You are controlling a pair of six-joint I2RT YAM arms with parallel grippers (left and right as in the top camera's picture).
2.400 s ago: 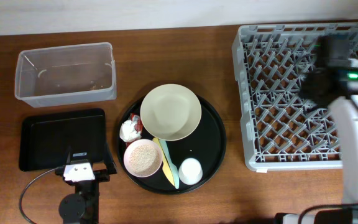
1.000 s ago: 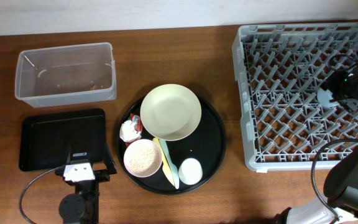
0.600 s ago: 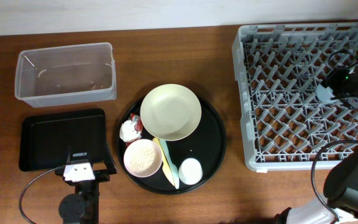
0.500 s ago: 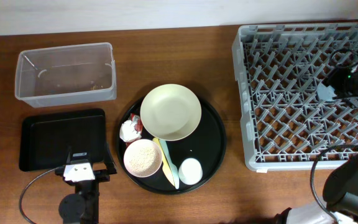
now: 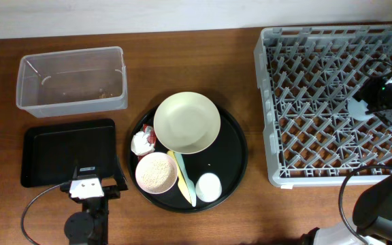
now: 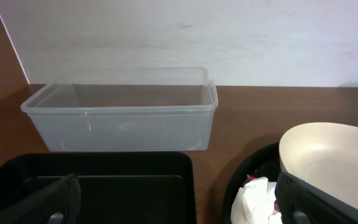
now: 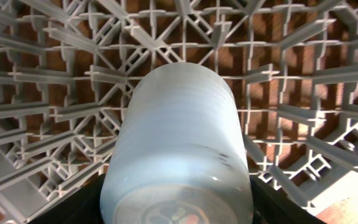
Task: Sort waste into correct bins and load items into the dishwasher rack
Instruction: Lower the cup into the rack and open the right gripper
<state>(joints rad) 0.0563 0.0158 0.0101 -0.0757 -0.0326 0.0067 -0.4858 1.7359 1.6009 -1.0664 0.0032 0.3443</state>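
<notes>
R gripper [image 7: 176, 208] held the blue cup [image 7: 179, 143] over the rack [image 7: 303, 62]; L gripper [image 6: 176, 205] was open. Let go crooked, cup cd tip over.

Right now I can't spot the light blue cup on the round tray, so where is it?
In the right gripper, over the right side of the dishwasher rack; the light blue cup fills the right wrist view.

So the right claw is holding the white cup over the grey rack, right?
No. The right wrist view shows the right claw holding the light blue cup, not a white one, over the grey rack. The white cup sits on the round black tray.
</notes>
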